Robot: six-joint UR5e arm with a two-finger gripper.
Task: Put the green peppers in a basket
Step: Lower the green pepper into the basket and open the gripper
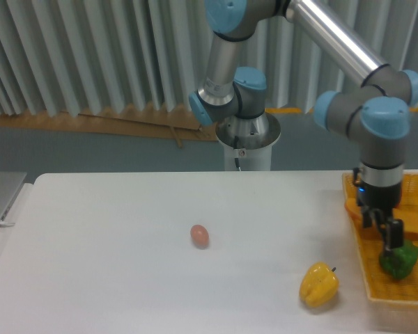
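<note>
basket (373, 278): lower right, cut off by frame edge, holds green pepper (400, 259) | gripper (384, 230): above pepper, jaws parted, empty | orange item behind arm: unclear

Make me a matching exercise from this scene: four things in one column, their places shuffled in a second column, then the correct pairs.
Things:
1. green pepper
2. yellow bell pepper
3. egg
4. gripper

Places:
A. alone near the middle of the table
B. on the table just left of the basket
C. lying in the basket, near its front
D. above the basket, just up and left of the green pepper

Pairs: 1-C, 2-B, 3-A, 4-D
</note>
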